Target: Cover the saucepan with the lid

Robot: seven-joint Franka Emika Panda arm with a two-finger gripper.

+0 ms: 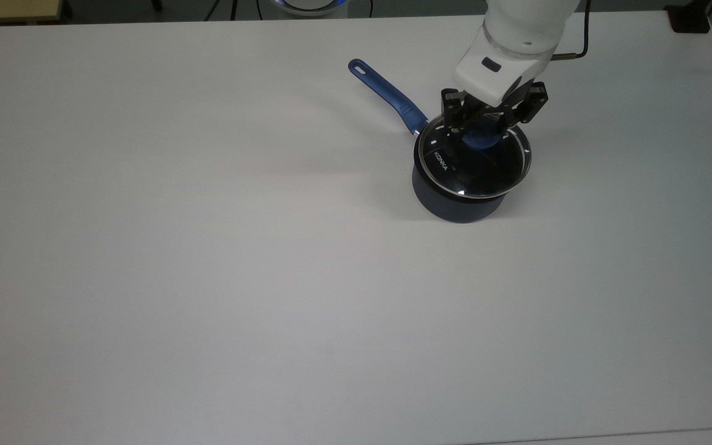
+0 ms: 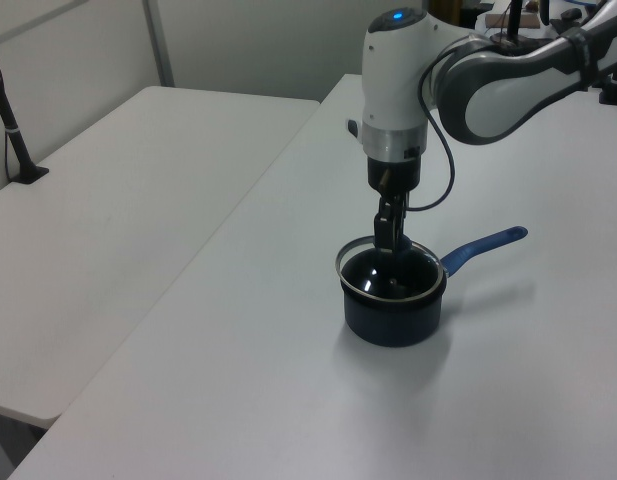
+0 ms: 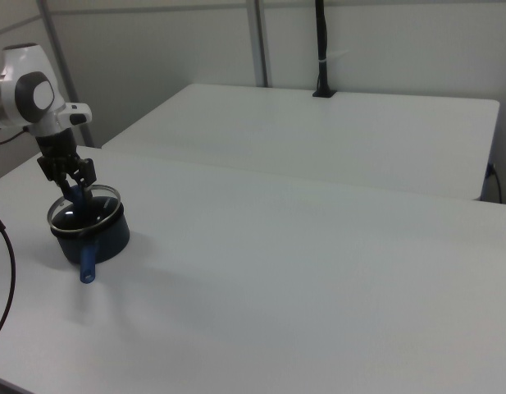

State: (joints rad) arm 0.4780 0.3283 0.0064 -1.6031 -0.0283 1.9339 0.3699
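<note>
The saucepan [image 1: 455, 207] is a small dark navy pot at the top view's upper right, and its long blue handle [image 1: 387, 93] points up-left. The lid [image 1: 455, 170], clear glass with a steel rim and white "KONKA" lettering, lies across the pot's mouth, offset slightly toward the top view's right. My gripper [image 1: 483, 131] comes straight down from above and is shut on the lid's blue centre knob. In the left view the gripper [image 2: 388, 245] stands upright over the lid [image 2: 373, 280] and saucepan [image 2: 393, 320]. The right view has the gripper [image 3: 75, 190] over the saucepan [image 3: 105, 238] at its far left.
The pot stands on a wide white table [image 1: 207, 278]. A second white table [image 2: 118, 200] adjoins it, with a black clamped pole [image 2: 13, 130] at its edge. A black object [image 1: 690, 18] sits at the top view's upper right corner.
</note>
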